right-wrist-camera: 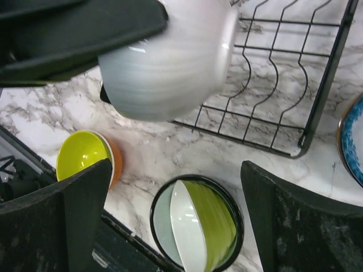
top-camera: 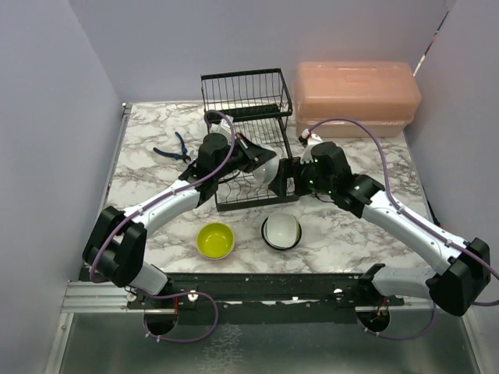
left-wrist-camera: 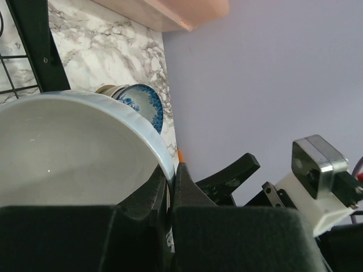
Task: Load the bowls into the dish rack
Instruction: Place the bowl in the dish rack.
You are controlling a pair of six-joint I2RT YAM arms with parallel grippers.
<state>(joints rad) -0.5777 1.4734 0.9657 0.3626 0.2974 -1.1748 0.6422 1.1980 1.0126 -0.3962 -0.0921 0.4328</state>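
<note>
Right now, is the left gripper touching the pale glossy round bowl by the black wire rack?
Touching. Left wrist view: the left gripper clamps the rim of the pale round bowl.

A: What does my right wrist camera give me under the right end effector (right-wrist-camera: pixel 176 167)?

B: I see its two black fingers (right-wrist-camera: pixel 68 221) standing wide apart, with nested bowls on the marble counter (right-wrist-camera: pixel 153 150) between them. Above them is a pale bowl (right-wrist-camera: pixel 164 68), blurred and on its side, with the left end effector (right-wrist-camera: pixel 85 28) against it.

A: And the dish rack (right-wrist-camera: pixel 330 73)?

B: Upper right — black wire with wavy dividers, the pale bowl overlapping its near corner. Lower left, a yellow-green bowl (right-wrist-camera: pixel 82 150) nests in an orange bowl (right-wrist-camera: pixel 115 164). A dark-rimmed bowl (right-wrist-camera: pixel 161 221) holds a white bowl (right-wrist-camera: pixel 187 226) and a green bowl (right-wrist-camera: pixel 212 218), both tilted. A blue-patterned bowl (right-wrist-camera: pixel 351 141) shows at the right edge.
</note>
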